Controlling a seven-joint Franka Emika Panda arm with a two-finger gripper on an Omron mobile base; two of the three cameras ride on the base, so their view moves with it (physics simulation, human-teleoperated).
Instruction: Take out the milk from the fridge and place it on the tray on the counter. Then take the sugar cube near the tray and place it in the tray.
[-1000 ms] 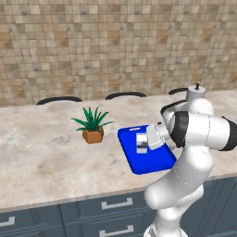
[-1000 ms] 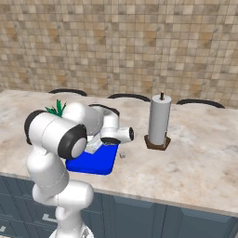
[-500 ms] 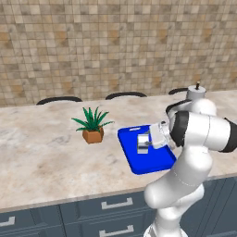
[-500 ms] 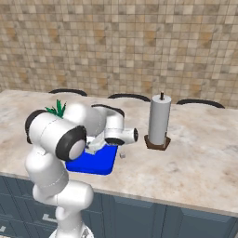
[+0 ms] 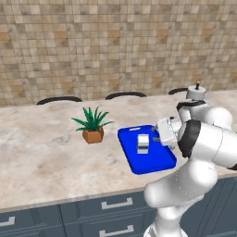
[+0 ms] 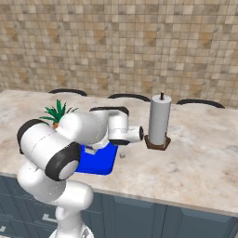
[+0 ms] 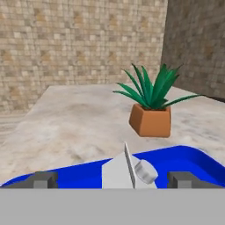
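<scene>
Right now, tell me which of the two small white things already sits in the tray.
The milk, the carton standing on the blue tray. The sugar cube lies on the bare counter beside the tray.

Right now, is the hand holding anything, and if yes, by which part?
Nothing is held. The hand is open, its fingertips apart and clear of the milk carton, which stands on the blue tray.

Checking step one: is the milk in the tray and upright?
Yes. The milk stands upright inside the tray, gable top up; the open claw has drawn back clear of it.
</scene>
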